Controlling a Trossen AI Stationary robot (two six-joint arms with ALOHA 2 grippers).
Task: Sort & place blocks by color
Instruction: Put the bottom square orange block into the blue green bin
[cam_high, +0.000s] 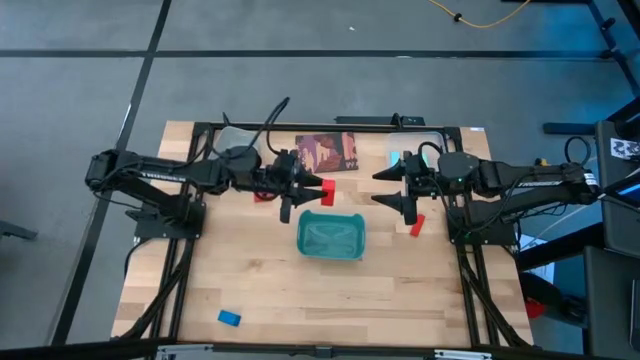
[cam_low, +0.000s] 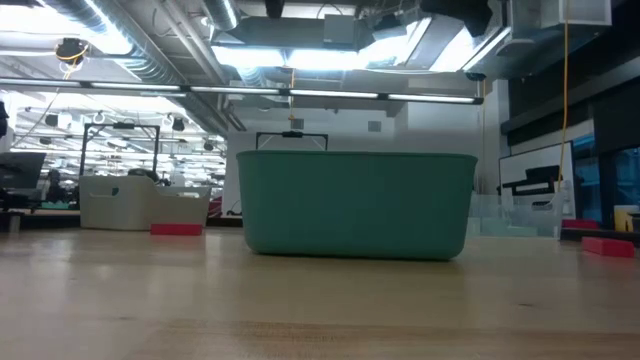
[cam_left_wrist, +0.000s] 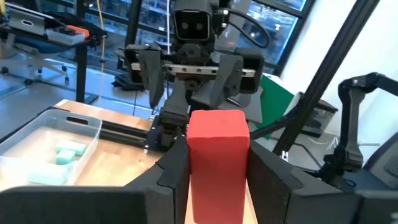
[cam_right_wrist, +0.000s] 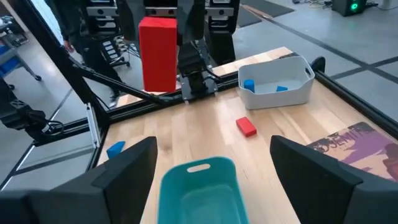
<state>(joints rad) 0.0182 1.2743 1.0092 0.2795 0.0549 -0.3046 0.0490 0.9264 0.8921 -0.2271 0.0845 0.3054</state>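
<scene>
1. My left gripper (cam_high: 318, 192) is up in the air, just past the back edge of the teal tray (cam_high: 331, 236). Its fingers (cam_left_wrist: 171, 180) are squeezed tight on a red block (cam_left_wrist: 217, 158), and the block stands up tall between them.
2. My right gripper (cam_high: 392, 187) waits on the other side of the tray, a little behind it. Its two fingers (cam_right_wrist: 124, 167) are spread wide apart with nothing between them.
3. From the right wrist I see the held red block (cam_right_wrist: 157, 53) high over the table, with the tray (cam_right_wrist: 198, 190) below my open fingers.
4. A second red block (cam_high: 417, 226) lies flat on the wood by the right side of the tray, close under my right arm.
5. A third red block (cam_right_wrist: 246, 127) lies flat on the table on the left arm's side, near a clear bin (cam_right_wrist: 277, 84).
6. That clear bin has dark blue blocks (cam_right_wrist: 249, 84) in it.
7. Another clear bin (cam_left_wrist: 46, 152) sits at the back on the right arm's side and has light cyan blocks (cam_left_wrist: 69, 149) in it.
8. One blue block (cam_high: 229, 318) lies alone near the front edge of the table (cam_high: 300, 300), well away from the tray.
9. A brownish-red card (cam_high: 327, 152) lies flat at the back of the table, between the two bins.
</scene>
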